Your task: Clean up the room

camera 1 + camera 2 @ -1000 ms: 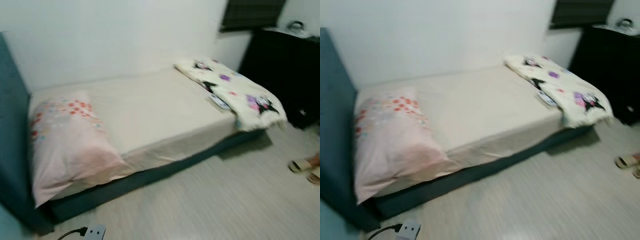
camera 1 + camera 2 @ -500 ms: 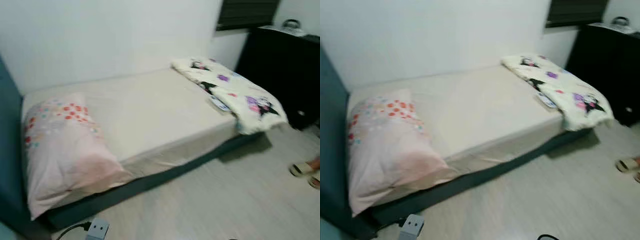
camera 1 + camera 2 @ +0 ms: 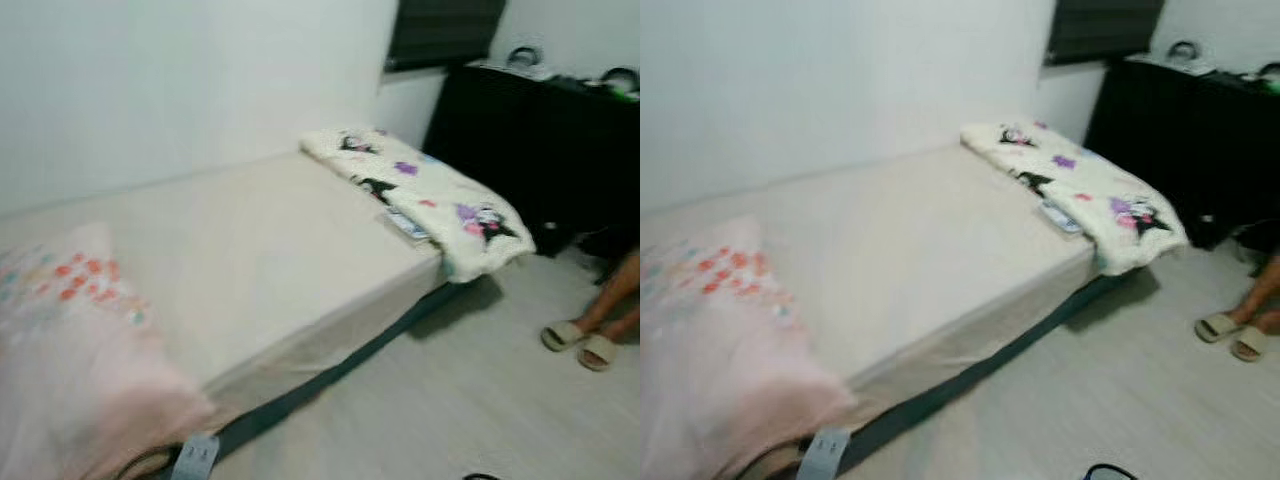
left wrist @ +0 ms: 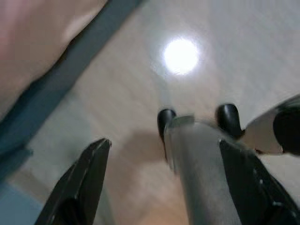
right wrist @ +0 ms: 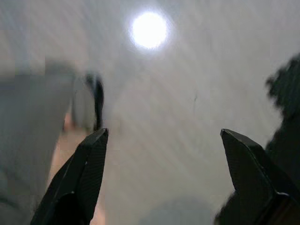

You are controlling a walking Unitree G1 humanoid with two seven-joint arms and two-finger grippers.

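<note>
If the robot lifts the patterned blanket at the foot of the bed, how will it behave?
The blanket is probably floppy: its end already droops over the mattress corner. It looks thick and folded, so layers may unfold when lifted. Likely light for its bulk.

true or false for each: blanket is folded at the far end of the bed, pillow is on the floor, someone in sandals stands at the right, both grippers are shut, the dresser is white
1. The blanket lies folded at the far end of the bed. True.
2. The pillow is on the floor. False: it lies on the bed's near end.
3. A person's feet in sandals are at the right. True.
4. Both grippers are shut. False: the left gripper and right gripper hang open above the floor.
5. The dresser is white. False: it is black.
</note>
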